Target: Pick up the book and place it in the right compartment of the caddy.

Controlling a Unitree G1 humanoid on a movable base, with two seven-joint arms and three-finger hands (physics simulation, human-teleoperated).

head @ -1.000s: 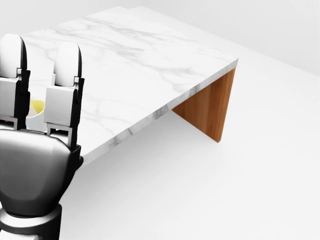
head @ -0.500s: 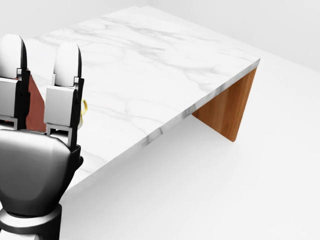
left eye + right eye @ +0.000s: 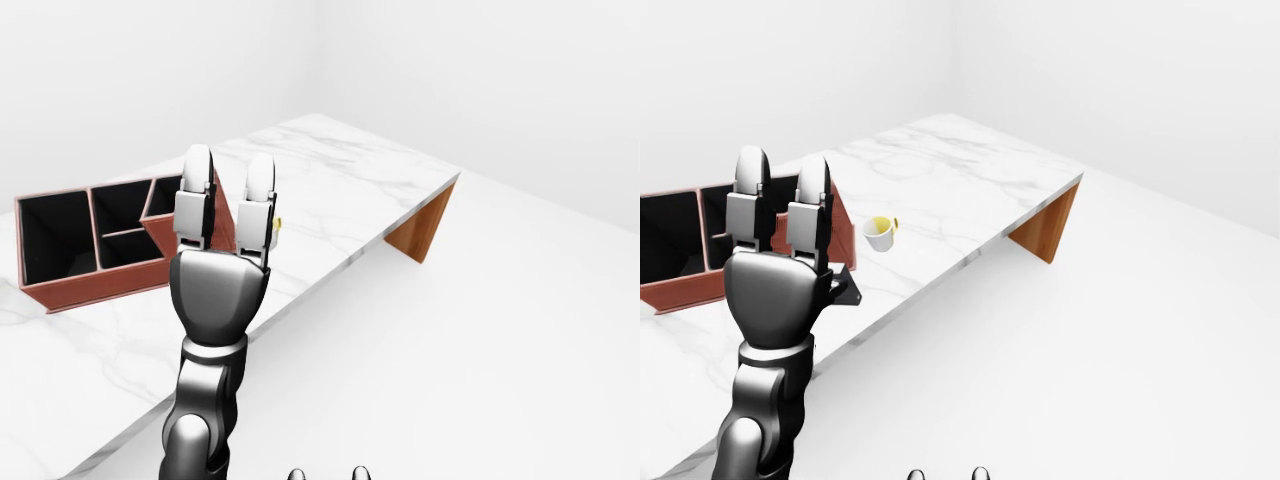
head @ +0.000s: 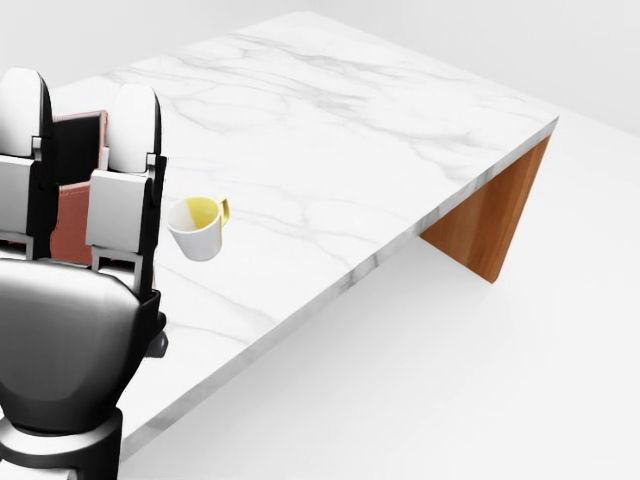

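Note:
A black book shows on the table, partly behind my left hand. The caddy (image 3: 90, 282) is a red-brown box with black compartments on the marble table (image 4: 330, 130), at the left of the left-eye view. My left hand (image 3: 230, 170) is raised upright in front of the cameras, fingers straight and open, empty, and hides the caddy's right end. In the head view the hand (image 4: 80, 110) fills the left side, with a strip of the caddy (image 4: 72, 215) between its fingers. Only two white fingertips (image 3: 360, 473) of my right hand show at the bottom edge.
A white mug (image 4: 195, 228) with a yellow inside stands upright on the table just right of my left hand, near the table's edge. The table's wooden leg (image 4: 495, 220) stands at the right. White floor lies to the right and below.
The camera has swung left: the table and its leg slid right in the head view. The caddy and then the mug came out from behind my unmoved left hand.

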